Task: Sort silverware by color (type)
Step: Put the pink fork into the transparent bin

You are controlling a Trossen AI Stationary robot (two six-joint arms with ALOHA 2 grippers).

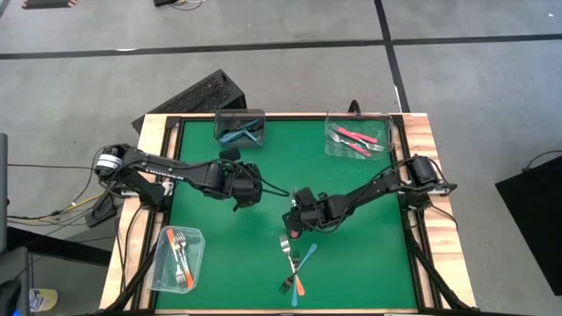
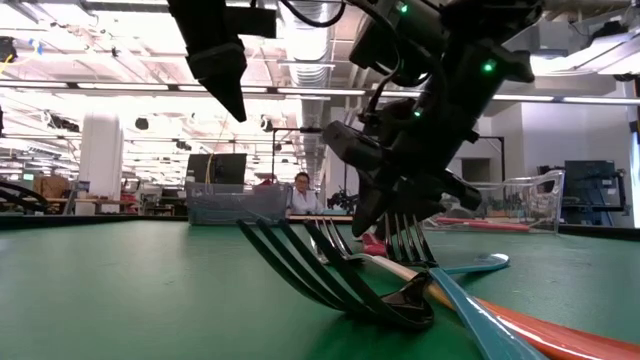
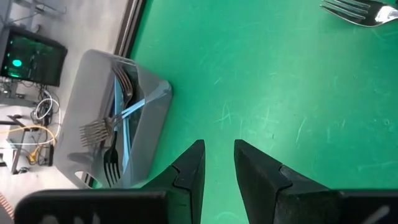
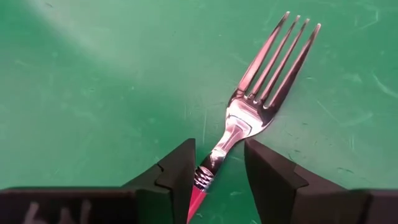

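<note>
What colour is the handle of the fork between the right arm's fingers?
Pink-red, on the fork; right wrist view shows it best.

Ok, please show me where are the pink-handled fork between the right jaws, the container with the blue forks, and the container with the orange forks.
Pink-handled fork [image 4: 247, 118]: right wrist view, on the metal neck below the tines.
Container with blue forks [image 1: 223, 118]: high view, on its rim.
Container with orange forks [image 1: 162, 263]: high view, on its clear wall.

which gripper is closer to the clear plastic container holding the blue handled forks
Left. The left gripper hovers over the green mat just in front of the clear container of blue-handled forks. The right gripper is farther off, mid-table, straddling a pink-handled fork.
</note>
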